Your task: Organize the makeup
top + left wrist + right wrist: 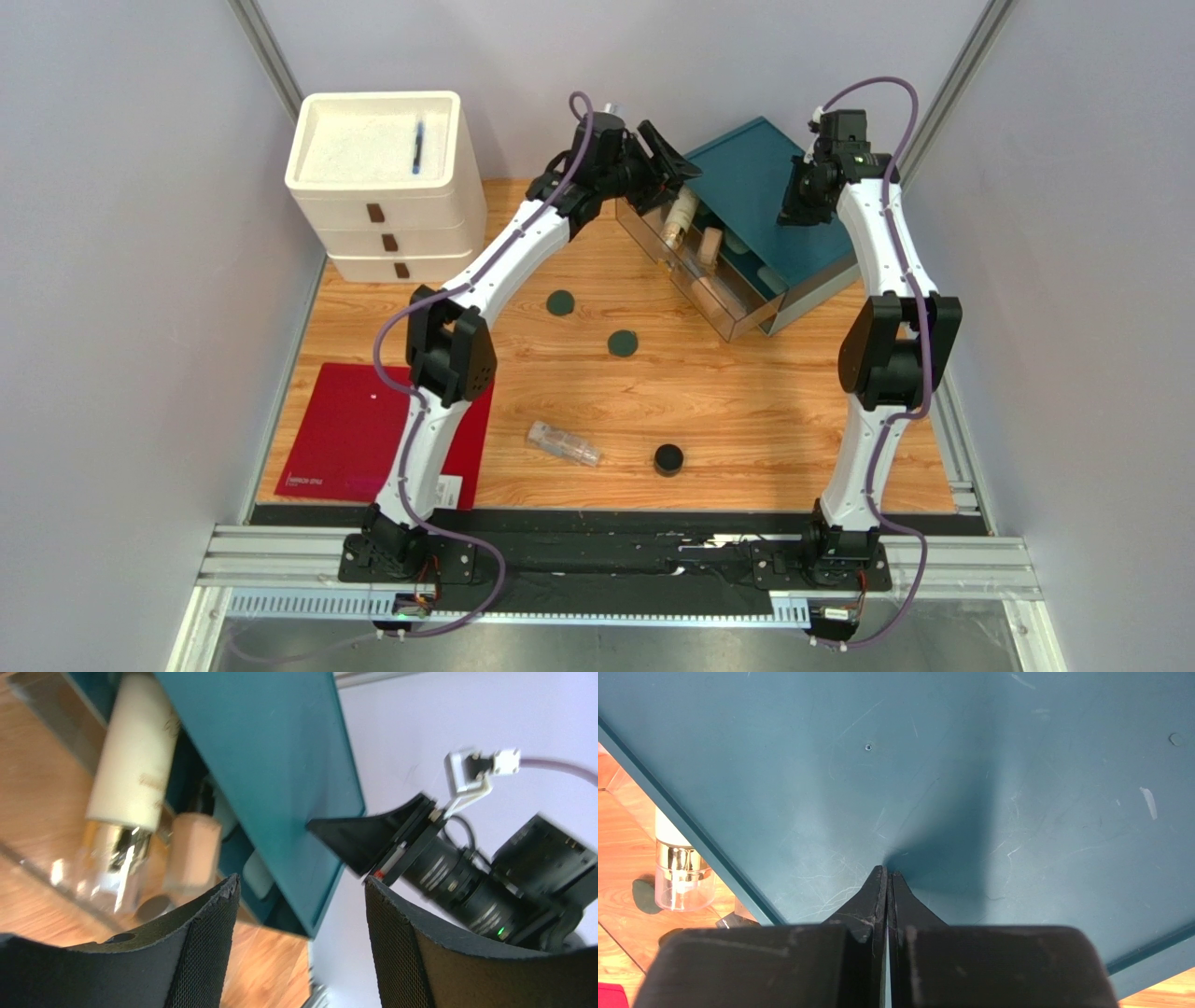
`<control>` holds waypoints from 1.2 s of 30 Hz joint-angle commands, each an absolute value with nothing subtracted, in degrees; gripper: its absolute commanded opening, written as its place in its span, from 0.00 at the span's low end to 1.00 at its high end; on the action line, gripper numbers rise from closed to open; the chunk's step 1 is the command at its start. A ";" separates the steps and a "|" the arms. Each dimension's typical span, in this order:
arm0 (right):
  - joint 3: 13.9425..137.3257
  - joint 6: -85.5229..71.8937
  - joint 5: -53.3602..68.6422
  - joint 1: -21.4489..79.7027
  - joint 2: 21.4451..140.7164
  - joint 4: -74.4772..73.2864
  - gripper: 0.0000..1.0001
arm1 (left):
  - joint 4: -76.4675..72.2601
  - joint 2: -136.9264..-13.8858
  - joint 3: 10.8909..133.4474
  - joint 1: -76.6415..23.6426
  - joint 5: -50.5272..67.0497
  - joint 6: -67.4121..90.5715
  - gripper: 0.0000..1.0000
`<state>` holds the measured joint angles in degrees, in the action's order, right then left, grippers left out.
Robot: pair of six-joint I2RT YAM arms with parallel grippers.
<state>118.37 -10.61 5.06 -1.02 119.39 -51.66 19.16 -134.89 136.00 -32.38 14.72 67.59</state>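
The teal flat-topped organizer box (786,196) at far right has the right gripper (887,875) shut tight and seemingly pressing on its top, likely to steady it, while its clear plastic drawer (701,287) stands out to the left, holding the cream gold-necked bottle (137,763) and a beige foundation bottle (193,850) just below the empty, spread left gripper (680,157).

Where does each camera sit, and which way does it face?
Top external: above, behind the arms, facing down on the wooden table; the left arm and right arm show.
Left wrist: on the left arm, facing the teal box from the side; its open fingers and the right arm's wrist show.
Right wrist: on the right arm, facing the teal box's top; its shut fingers show.
Both wrist views share the teal box and the cream gold-necked bottle.
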 commanded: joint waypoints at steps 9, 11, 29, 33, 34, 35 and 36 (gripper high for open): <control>117.42 -9.67 5.71 -2.20 121.82 -57.39 0.00 | 33.90 -100.66 100.41 -29.44 18.18 30.43 0.78; 117.33 -9.58 5.97 -2.20 121.82 -57.48 0.00 | 35.94 -98.27 96.26 -29.44 20.12 24.73 0.79; 115.05 -9.93 7.29 -2.11 121.46 -56.78 0.00 | 53.00 -85.96 70.41 -30.41 23.47 12.74 0.99; 114.17 -9.93 7.65 -2.11 121.20 -56.52 0.00 | 54.14 -85.25 68.03 -34.44 21.45 14.76 0.99; 114.00 -10.19 7.82 -2.11 121.20 -56.51 0.00 | 54.49 -85.51 67.77 -35.76 20.49 14.77 0.99; 113.99 -10.11 8.00 -2.11 121.29 -56.51 0.00 | 54.75 -86.21 67.68 -36.99 19.70 14.59 1.00; 113.91 -10.28 8.09 -2.11 121.29 -56.51 0.00 | 55.45 -86.74 67.94 -38.31 16.90 14.42 1.00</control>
